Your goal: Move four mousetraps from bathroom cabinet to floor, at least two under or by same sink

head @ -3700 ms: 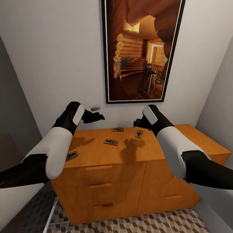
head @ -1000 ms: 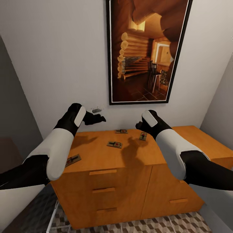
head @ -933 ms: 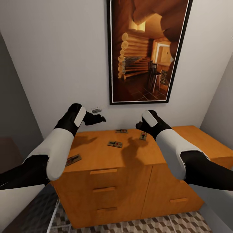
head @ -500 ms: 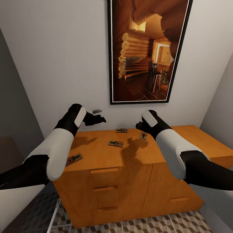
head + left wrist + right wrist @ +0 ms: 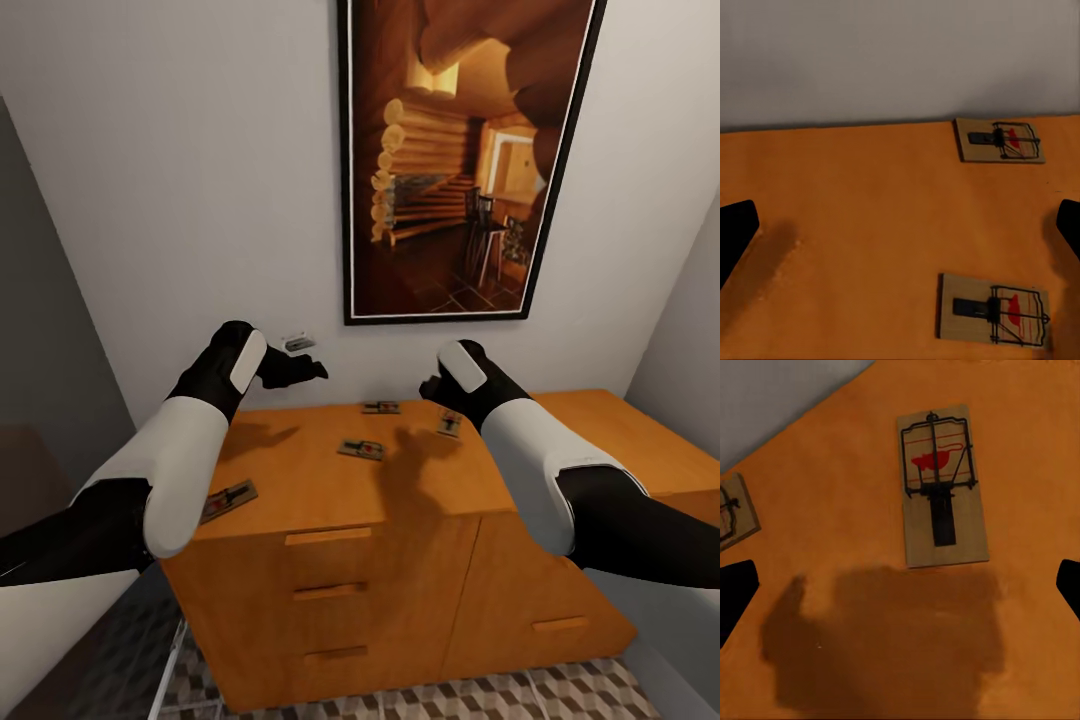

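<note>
Left arm: white forearm and black wrist raised over the left part of the low orange-brown wooden cabinet (image 5: 330,480).
Left gripper (image 5: 310,367): black, hovering above the cabinet top near the wall, holding nothing; in its wrist view the fingertips (image 5: 735,232) sit at opposite edges, spread wide.
Front-left mousetrap (image 5: 228,499): flat tan wooden board with dark wire and a red mark, lying near the cabinet's front left edge, partly behind the left forearm.
Middle mousetrap (image 5: 360,449): flat on the cabinet top, between the two arms; seen in the left wrist view (image 5: 994,308).
Back mousetrap (image 5: 381,407): flat, close to the pale wall (image 5: 180,180); seen in the left wrist view (image 5: 1000,139), just short of the top's rear edge.
Right mousetrap (image 5: 449,423): flat, just beside the right wrist; under the right gripper in its wrist view (image 5: 942,484).
Right gripper (image 5: 428,383): black, above the cabinet top, empty; fingertips (image 5: 735,592) far apart.
Wall picture (image 5: 465,160): tall, black-framed, log-cabin interior, above the cabinet.
Bathroom floor (image 5: 480,700): cube-patterned tiles at the cabinet's foot.
</note>
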